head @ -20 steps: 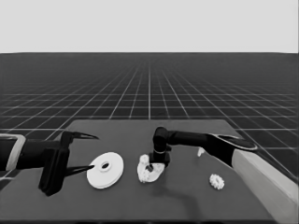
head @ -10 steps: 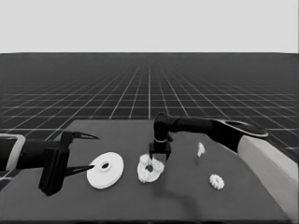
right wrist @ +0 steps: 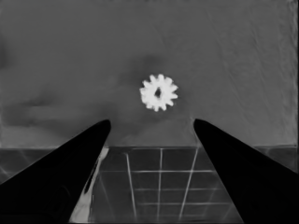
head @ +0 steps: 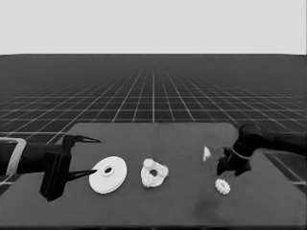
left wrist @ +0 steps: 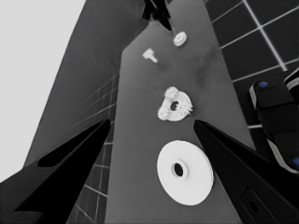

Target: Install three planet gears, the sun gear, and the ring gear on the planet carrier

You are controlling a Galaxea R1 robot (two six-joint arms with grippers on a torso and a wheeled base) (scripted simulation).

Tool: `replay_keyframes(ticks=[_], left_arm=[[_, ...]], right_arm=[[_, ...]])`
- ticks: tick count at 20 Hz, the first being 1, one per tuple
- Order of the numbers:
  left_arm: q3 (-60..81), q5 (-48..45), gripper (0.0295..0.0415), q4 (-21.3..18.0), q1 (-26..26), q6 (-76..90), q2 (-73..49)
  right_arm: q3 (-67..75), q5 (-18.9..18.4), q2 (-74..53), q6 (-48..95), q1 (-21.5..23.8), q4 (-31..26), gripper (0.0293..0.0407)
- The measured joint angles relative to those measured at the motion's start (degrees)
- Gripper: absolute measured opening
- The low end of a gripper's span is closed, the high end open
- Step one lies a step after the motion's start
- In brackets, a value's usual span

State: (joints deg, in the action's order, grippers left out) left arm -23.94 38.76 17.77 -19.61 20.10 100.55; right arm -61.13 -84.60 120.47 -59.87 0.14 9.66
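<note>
The smaller round part (head: pixel 154 173), a white disc with a wide centre hole, lies near the middle of the dark table (head: pixel 158 211). Small white toothed gears are seated on its face, crowded about the hole; three is the likely count, though this cannot be read with certainty in either the head or the left wrist view. The part is judged to be kept central so that both arms can reach it.

One loose small white toothed gear (head: pixel 222 186) lies flat toward the table's right end, well apart from the smaller round part. The right gripper (head: pixel 229 168) is poised just above and behind it, fingers spread wide and nothing between them; in the right wrist view the gear (right wrist: pixel 159 92) sits centred ahead of the open fingers, which suggests alignment for a pick. This is judged to be the last gear still to be fitted.

A thin white piece (head: pixel 206 153) stands just beside the right gripper, untouched.

The larger round part (head: pixel 108 174), a flat white disc with a small centre hole, lies left of the smaller one and apart from it, presumably reserved for the final step. The left gripper (head: pixel 91 156) waits over the table's left end, fingers apart; one tip overlaps the disc's edge in the head view, but nothing is held.
</note>
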Motion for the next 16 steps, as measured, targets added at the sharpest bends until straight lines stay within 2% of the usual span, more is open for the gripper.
replay_keyframes(ticks=[4, 5, 6, 8, 14, 16], left_arm=[[0.0, 0.0, 0.0385, 0.0, 0.0, 0.0, 0.0], [0.0, 0.0, 0.0385, 0.0, 0.0, 0.0, 0.0], [0.0, 0.0, 0.0385, 0.0, 0.0, 0.0, 0.0], [0.0, 0.0, 0.0385, 0.0, 0.0, 0.0, 0.0], [0.0, 0.0, 0.0385, 0.0, 0.0, 0.0, 0.0], [0.0, 0.0, 0.0385, 0.0, 0.0, 0.0, 0.0]], right_arm=[[-1.12, 0.38, -1.19, 2.38, 0.02, -0.26, 0.0385], [-3.04, 3.63, -0.28, 2.9, -5.42, 4.51, 0.0385], [-4.89, 5.66, 0.66, 3.32, -8.98, 7.15, 0.0385], [-7.17, 7.62, 1.84, 3.85, -11.96, 9.34, 0.0385], [-8.46, 8.65, 2.49, 4.15, -13.28, 10.36, 0.0385], [-8.5, 8.68, 2.51, 4.16, -13.32, 10.39, 0.0314]])
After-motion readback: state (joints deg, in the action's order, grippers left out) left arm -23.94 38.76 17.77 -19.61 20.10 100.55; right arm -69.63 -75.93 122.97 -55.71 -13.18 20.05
